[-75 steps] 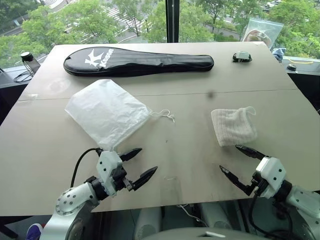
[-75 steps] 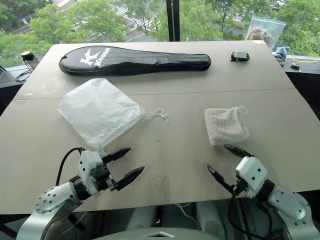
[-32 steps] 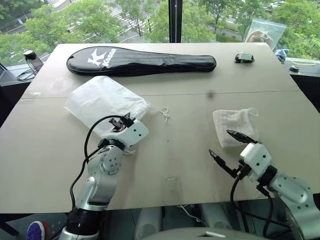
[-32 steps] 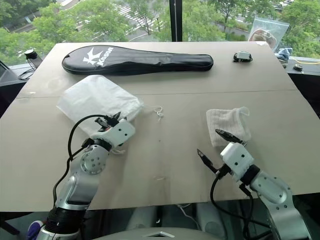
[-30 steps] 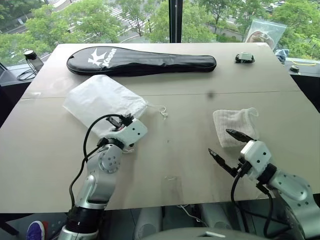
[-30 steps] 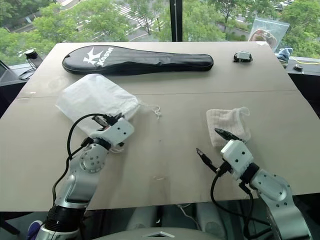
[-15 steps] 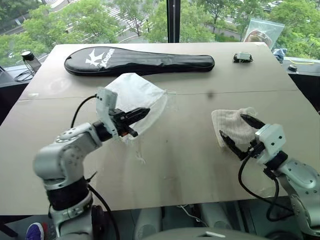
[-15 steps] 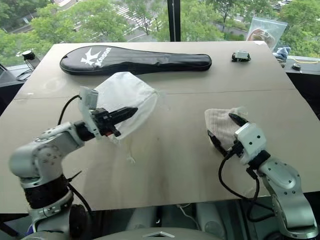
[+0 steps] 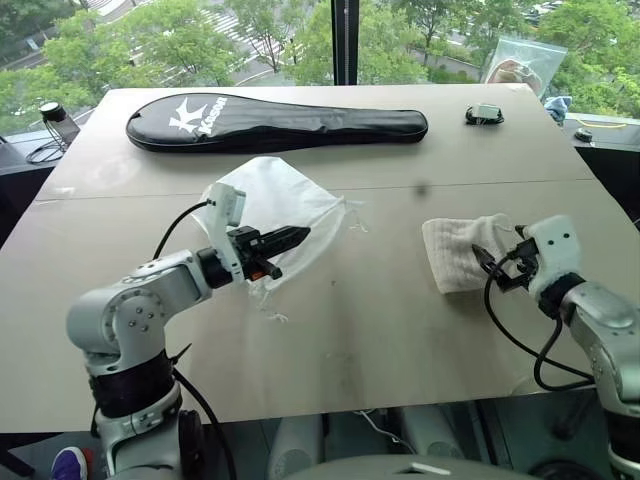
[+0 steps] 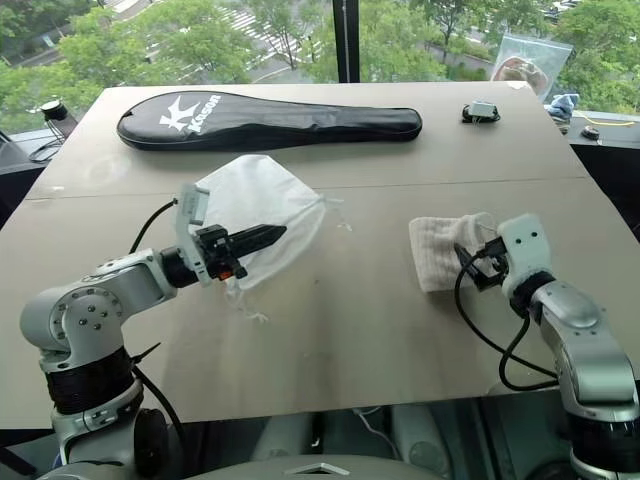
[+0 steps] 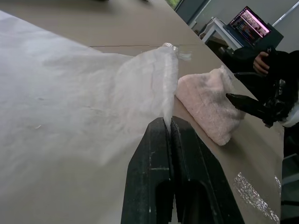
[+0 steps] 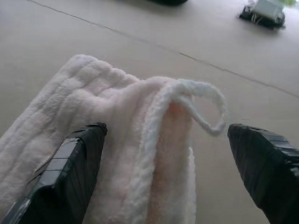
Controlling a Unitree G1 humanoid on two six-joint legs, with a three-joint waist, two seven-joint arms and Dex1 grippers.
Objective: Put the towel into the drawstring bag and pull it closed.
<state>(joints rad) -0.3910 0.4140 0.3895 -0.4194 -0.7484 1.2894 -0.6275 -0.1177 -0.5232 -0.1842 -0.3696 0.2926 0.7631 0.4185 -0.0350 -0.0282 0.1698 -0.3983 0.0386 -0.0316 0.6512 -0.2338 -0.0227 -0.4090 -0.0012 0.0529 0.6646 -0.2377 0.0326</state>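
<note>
The drawstring bag (image 9: 282,198), white and semi-translucent, is left of centre on the table, and its near edge is lifted. My left gripper (image 9: 292,238) is shut on that edge, and the fabric is pinched between its fingers (image 11: 161,140). Thin cords (image 9: 268,304) dangle below the grip. The towel (image 9: 458,252), a small white ribbed cloth, lies flat to the right. My right gripper (image 9: 498,252) is open at the towel's right edge. Its two fingers (image 12: 70,172) straddle the cloth and a small loop (image 12: 205,107).
A long black racket cover (image 9: 275,122) lies across the back of the table. A small black and white device (image 9: 484,115) and a clear zip bag (image 9: 525,62) are at the back right. A dark bottle (image 9: 55,118) stands beyond the left edge. Bare tabletop (image 9: 380,310) separates bag and towel.
My left gripper has lifted the bag's edge off the table and swung it toward the centre. My right gripper has moved forward from short of the towel until its fingers straddle the towel's edge.
</note>
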